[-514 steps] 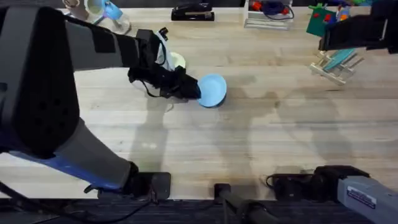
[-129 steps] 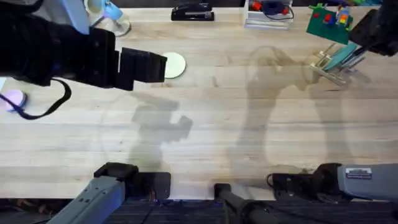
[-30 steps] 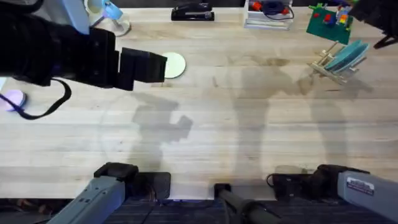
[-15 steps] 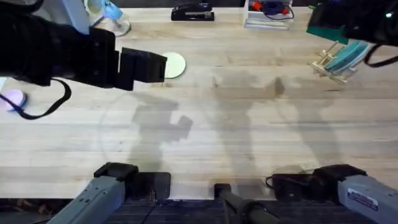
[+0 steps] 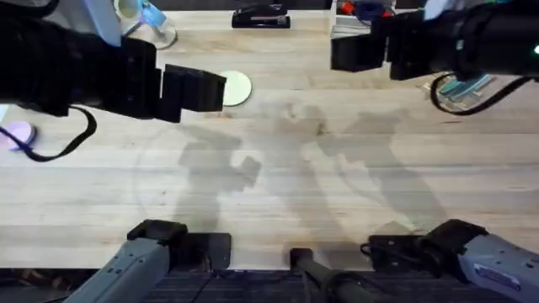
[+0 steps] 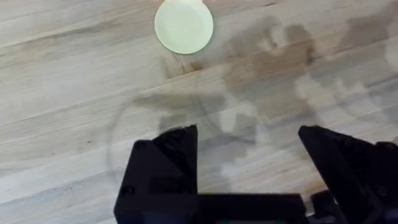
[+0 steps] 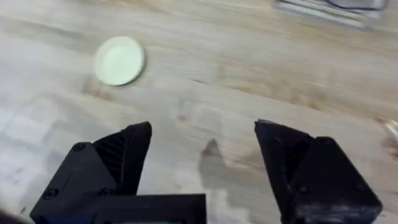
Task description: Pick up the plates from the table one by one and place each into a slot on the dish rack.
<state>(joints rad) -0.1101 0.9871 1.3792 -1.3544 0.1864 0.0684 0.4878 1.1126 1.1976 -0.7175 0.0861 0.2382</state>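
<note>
My right gripper hangs open and empty above the table, fingers spread wide. The cream-yellow plate lies flat on the wood well ahead of it. My left gripper is open too, holding nothing, with that same plate ahead of it and apart from its fingers. Behind my right gripper, the dish rack peeks out beneath my arm, a blue plate in it.
</note>
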